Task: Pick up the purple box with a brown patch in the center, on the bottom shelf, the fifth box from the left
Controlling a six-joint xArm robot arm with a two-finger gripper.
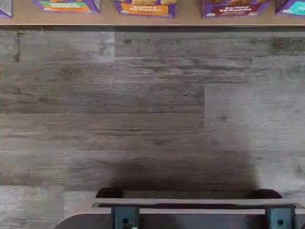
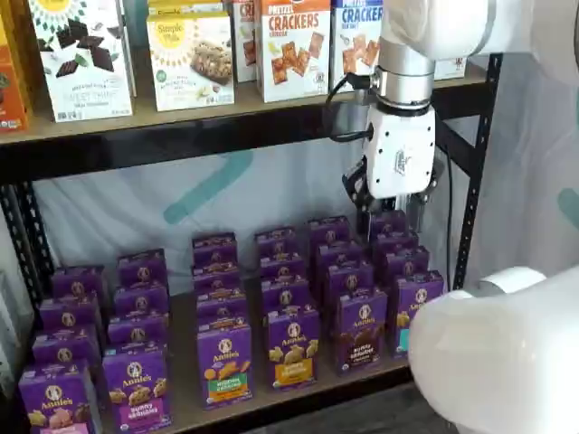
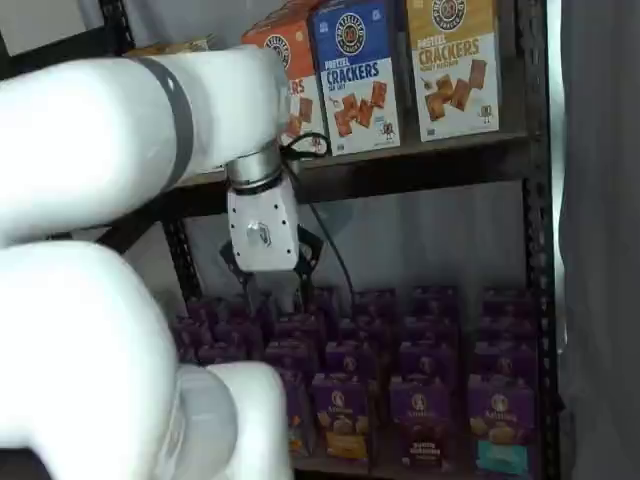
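Observation:
The purple box (image 2: 362,330) stands upright in the front row of the bottom shelf (image 2: 185,409), with a dark brown patch on its front. It also shows in a shelf view, the purple box (image 3: 418,420) low at the right. In the wrist view only the lower front of the purple box (image 1: 233,8) shows, at the edge of the bottom shelf (image 1: 190,20). My gripper (image 2: 391,215) hangs well above that box, in front of the rear rows. Its black fingers stand apart with nothing between them, so the gripper (image 3: 272,295) is open.
Other purple cartons (image 2: 292,348) fill the bottom shelf in several rows. Cracker boxes (image 2: 294,45) line the upper board. A black rack post (image 2: 475,181) stands at the right. Grey wood-look floor (image 1: 152,109) lies before the shelf. My white arm links (image 3: 90,330) block much of one view.

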